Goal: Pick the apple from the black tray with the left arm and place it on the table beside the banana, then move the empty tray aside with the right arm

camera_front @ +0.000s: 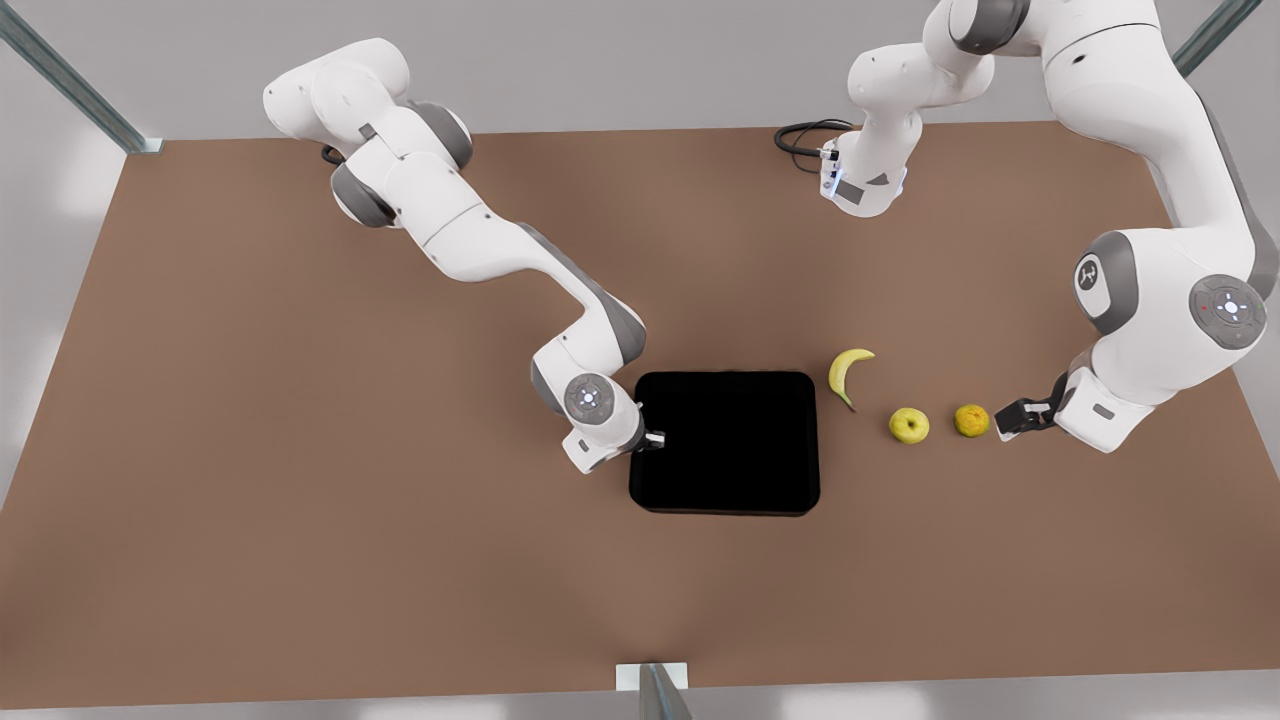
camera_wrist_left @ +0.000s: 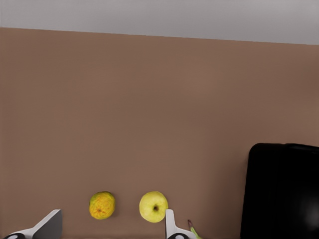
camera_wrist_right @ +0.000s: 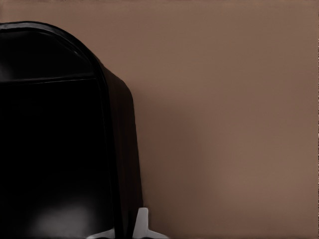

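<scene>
Already empty, the black tray (camera_front: 725, 445) sits flat on the table (camera_front: 300, 450), just below centre of the front view. It looks rigid, glossy and shallow with a low raised rim. My guess is that it is light but slippery, so a pinch on the rim could slide off. The rim is the only place to take hold, and the middle of a straight side is better than a rounded corner. Held by one edge it will likely pivot or tip, so dragging it flat across the table seems safer than lifting it.

The right gripper (camera_front: 655, 438) is at the tray's edge on the front view's left, about mid-side. The right wrist view shows the rim right up against it. I cannot tell whether it is clamped on the rim or not.

The apple (camera_front: 908, 425) is off the tray and on the table, toward the front view's right. It is near the banana (camera_front: 848, 372), lower right of it and not touching. A rougher orange-yellow fruit (camera_front: 971, 420) lies just beyond the apple on the same side.

The left gripper (camera_front: 1012, 418) is low over the table just beside that fruit. It is spread wide with nothing in it, and the left wrist view shows both fingers (camera_wrist_left: 50, 224) apart. The apple step looks done and the tray move is not yet done.
</scene>
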Tool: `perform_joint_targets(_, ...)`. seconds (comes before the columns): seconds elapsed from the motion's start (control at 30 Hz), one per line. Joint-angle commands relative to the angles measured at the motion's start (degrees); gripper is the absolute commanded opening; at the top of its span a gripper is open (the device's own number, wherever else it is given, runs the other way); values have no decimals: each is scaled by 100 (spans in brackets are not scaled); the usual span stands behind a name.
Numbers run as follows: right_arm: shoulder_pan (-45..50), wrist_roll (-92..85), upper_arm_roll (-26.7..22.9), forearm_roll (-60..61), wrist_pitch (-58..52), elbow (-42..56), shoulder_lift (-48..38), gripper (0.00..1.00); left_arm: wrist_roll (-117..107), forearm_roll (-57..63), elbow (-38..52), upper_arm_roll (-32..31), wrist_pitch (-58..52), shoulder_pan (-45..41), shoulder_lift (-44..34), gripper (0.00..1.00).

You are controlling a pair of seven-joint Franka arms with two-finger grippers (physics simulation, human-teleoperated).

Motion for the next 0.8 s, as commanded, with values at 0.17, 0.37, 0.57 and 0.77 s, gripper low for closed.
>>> perform_joint_targets(0.17,-17,-262,25,17,-394,8,-332,13,111,6,-2,-7,3,-12,-7,100)
perform_joint_targets(0.37,-290,-938,69,52,-1475,-1,-842,12,102,6,-2,-16,-32,-126,-7,100)
perform_joint_targets(0.57,-1115,-2607,60,70,-3373,-1,-1580,12,-72,-3,-37,-25,-181,-310,-15,100)
perform_joint_targets(0.77,-1933,-4313,25,61,-4657,-9,-1818,12,-408,-82,15,1,-190,-425,11,100)
